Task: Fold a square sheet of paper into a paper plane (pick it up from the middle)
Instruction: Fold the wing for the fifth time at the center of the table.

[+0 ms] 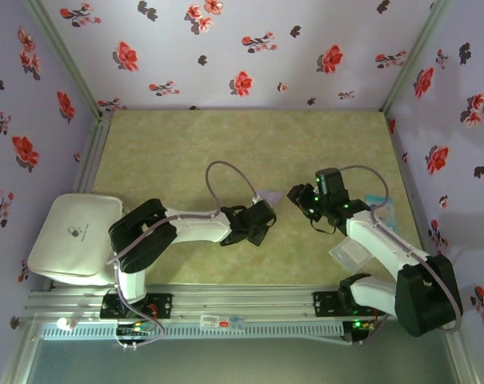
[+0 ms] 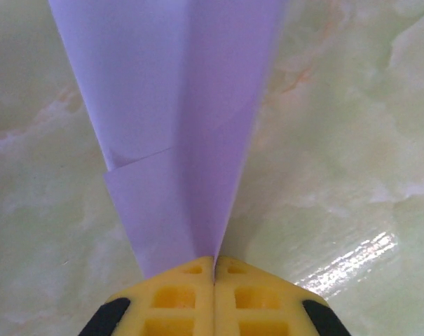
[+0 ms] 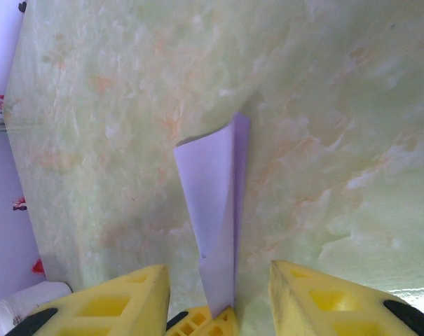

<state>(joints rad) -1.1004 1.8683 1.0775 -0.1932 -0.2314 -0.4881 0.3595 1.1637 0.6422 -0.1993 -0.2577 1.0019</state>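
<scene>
The square sheet of paper is folded into a slim lavender paper plane (image 2: 176, 105) with a centre crease. My left gripper (image 2: 214, 264) is shut on its narrow end, the yellow fingers (image 2: 173, 297) pressed together over the crease. In the top view the left gripper (image 1: 264, 212) holds the plane (image 1: 267, 194) mid-table, just above the marbled green surface. My right gripper (image 1: 298, 196) faces it from the right. In the right wrist view the right gripper (image 3: 219, 283) is open, and the plane (image 3: 215, 203) stands between its spread fingers (image 3: 120, 301) untouched.
A white padded case (image 1: 74, 236) lies at the left edge. A translucent plastic square (image 1: 350, 252) and a small light-blue card (image 1: 382, 204) sit beside the right arm. Floral walls (image 1: 242, 48) close in three sides. A metal rail (image 1: 242, 302) runs along the near edge.
</scene>
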